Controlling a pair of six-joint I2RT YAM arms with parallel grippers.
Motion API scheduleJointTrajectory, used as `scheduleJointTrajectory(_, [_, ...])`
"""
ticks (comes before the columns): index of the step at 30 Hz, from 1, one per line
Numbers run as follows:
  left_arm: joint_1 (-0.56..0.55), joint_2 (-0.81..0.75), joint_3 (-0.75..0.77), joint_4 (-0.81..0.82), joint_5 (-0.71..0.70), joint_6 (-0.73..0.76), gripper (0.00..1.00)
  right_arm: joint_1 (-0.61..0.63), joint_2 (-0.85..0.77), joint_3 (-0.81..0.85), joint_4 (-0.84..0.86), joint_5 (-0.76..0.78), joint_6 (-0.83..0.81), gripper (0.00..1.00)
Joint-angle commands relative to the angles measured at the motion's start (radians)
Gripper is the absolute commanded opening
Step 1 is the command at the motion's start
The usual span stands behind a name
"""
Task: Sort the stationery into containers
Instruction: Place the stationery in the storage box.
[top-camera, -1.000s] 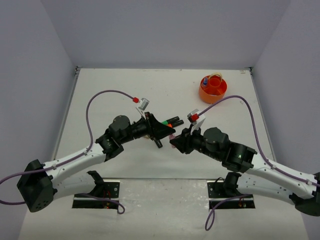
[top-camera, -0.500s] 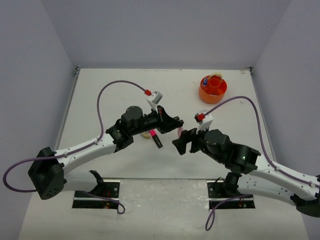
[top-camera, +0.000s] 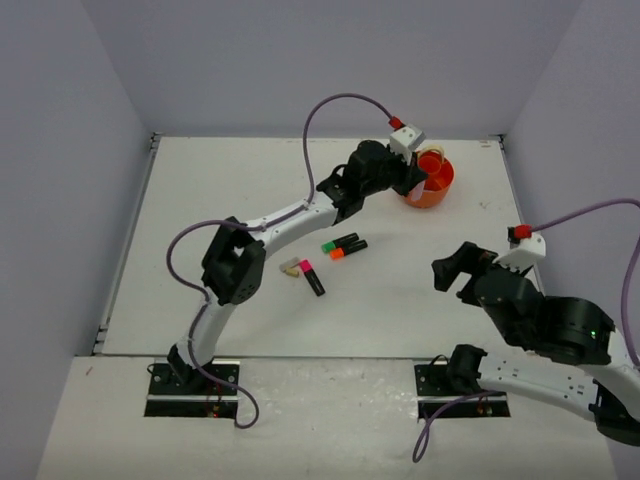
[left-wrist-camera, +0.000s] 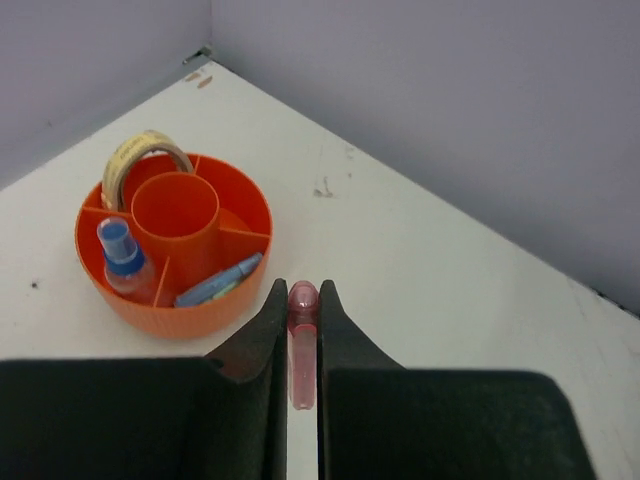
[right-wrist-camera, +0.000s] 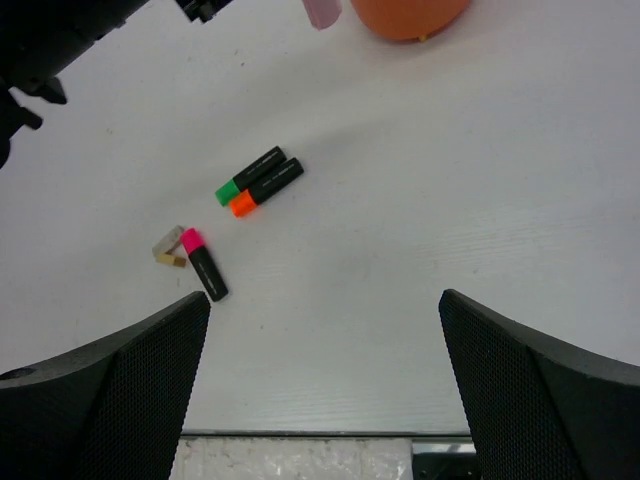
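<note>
Overhead, a white table (top-camera: 220, 190) lies boxed by pale lilac walls (top-camera: 330, 60). At upper right, near the far edge, stands the orange tub (top-camera: 432, 188). The left wrist view shows the left claw (left-wrist-camera: 302, 292) nipped narrow on a pink eraser (left-wrist-camera: 302, 350) just beside the tub, and a glue bottle (left-wrist-camera: 122, 262) inside it. Mid-table lie the green highlighter (right-wrist-camera: 250, 176), orange highlighter (right-wrist-camera: 268, 187) and pink highlighter (right-wrist-camera: 204, 266). The right claw (right-wrist-camera: 325, 380) gapes wide above open table, lower right.

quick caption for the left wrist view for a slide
Left gripper pinching a pink eraser just short of the orange divided tub, which holds a glue bottle.
</note>
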Motion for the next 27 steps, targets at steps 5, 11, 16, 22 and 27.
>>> scheduleJointTrajectory(5, [0.004,0.224,0.298,0.218,-0.055,0.110,0.00,-0.001,-0.135,-0.049,-0.063,-0.030,-0.035,0.99])
scheduleJointTrajectory(11, [0.000,0.336,0.382,0.310,-0.101,0.151,0.00,0.001,-0.135,-0.060,-0.060,-0.073,-0.054,0.99])
scheduleJointTrajectory(16, [0.015,0.387,0.394,0.341,-0.132,0.170,0.00,0.001,-0.174,-0.077,0.002,-0.111,-0.096,0.99])
scheduleJointTrajectory(22, [0.032,0.430,0.370,0.371,-0.127,0.163,0.00,0.001,-0.191,-0.072,0.000,-0.108,-0.114,0.99])
scheduleJointTrajectory(27, [0.039,0.464,0.378,0.398,-0.133,0.140,0.17,0.001,-0.191,-0.079,0.008,-0.128,-0.123,0.99])
